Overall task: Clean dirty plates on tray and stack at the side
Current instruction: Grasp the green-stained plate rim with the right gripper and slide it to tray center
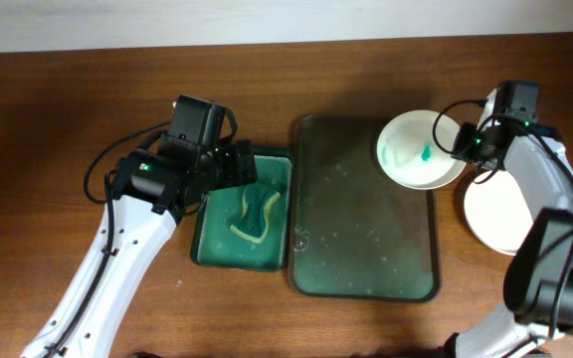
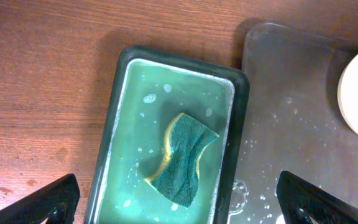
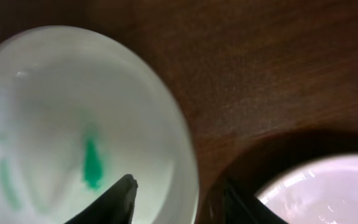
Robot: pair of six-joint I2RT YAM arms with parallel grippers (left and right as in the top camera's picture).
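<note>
Poising left gripper (image 1: pixel 244 166) wide open over sponge (image 1: pixel 254 214), mid-left, likely for grabbing. Straddling plate (image 1: pixel 418 149) rim with right gripper (image 3: pixel 178 202), jaws apart, not pinching. Resting smeared plate on tray (image 1: pixel 361 249), upper-right corner, awaiting wiping.

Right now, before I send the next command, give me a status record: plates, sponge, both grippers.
dirty plate: teal smears, at top-right corner of tray in overhead view
second plate: on table right of tray, partly behind right arm
sponge: lying in green tray, untouched
left gripper: open, above sponge
right gripper: open, astride dirty plate's rim
</note>
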